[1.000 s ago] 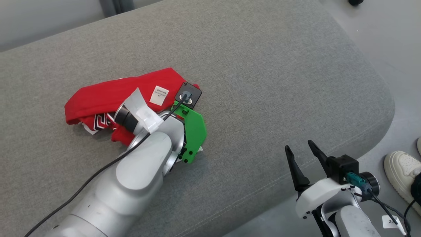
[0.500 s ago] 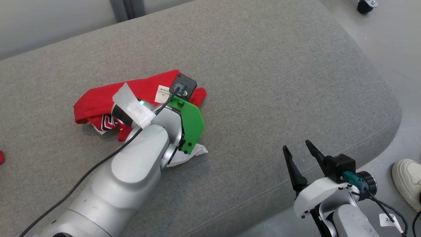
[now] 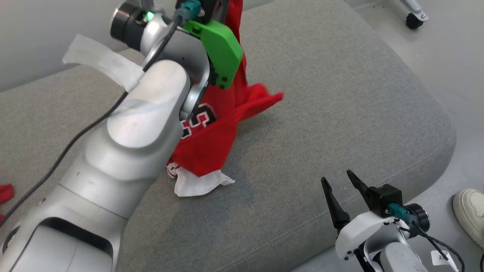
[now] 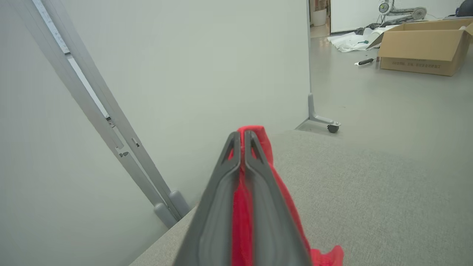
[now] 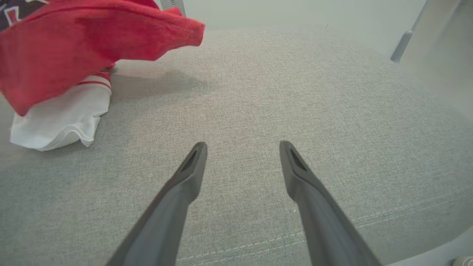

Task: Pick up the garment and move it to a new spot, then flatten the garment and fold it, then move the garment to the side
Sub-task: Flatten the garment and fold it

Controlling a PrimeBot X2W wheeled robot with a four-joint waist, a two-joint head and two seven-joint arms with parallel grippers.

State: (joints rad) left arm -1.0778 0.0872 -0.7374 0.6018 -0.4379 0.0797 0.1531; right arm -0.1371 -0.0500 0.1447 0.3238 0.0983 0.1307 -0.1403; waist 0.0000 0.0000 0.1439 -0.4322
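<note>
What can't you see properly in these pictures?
- Left claw: the head view's top edge cuts off its tips; the left wrist view shows it shut on the red jersey.
- Jersey's lettering: half hidden behind the left forearm, head view.
- Jersey's outer corner: blurred, head view.
- White shoe: cut by the right edge, head view.
- Red scrap: cut by the left edge; unclear what it is.

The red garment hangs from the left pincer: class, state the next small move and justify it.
Probably raise the left pincer, shut on the garment, a little higher: its white hem rests on the grey cushion, so carrying it sideways now would likely drag.
</note>
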